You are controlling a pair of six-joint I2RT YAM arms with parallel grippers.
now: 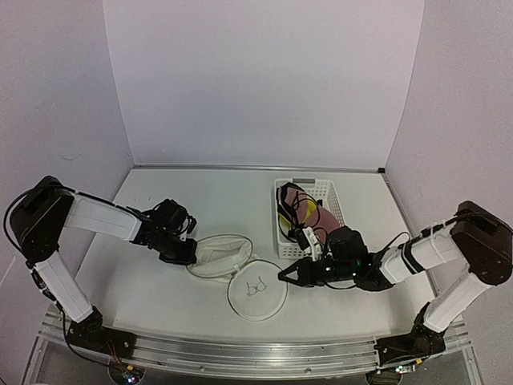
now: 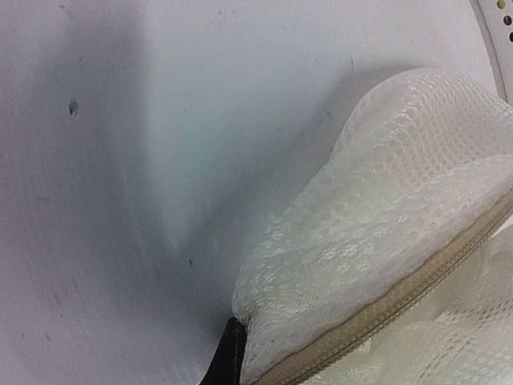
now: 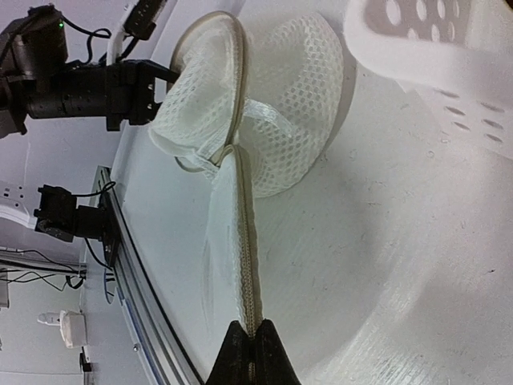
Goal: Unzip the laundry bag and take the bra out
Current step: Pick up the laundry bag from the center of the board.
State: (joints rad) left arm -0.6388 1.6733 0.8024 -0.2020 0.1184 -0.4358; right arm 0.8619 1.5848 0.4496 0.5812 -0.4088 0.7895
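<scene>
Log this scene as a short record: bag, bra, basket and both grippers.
laundry bag: unzipped, spread open on the table
bra: out of the bag, lying in the basket
basket: white, perforated, just behind and to the right of the bag
left gripper: shut on the mesh at the bag's left edge
right gripper: shut on the zipper edge of the bag's opened round face
task state: bag open, bra already removed
</scene>
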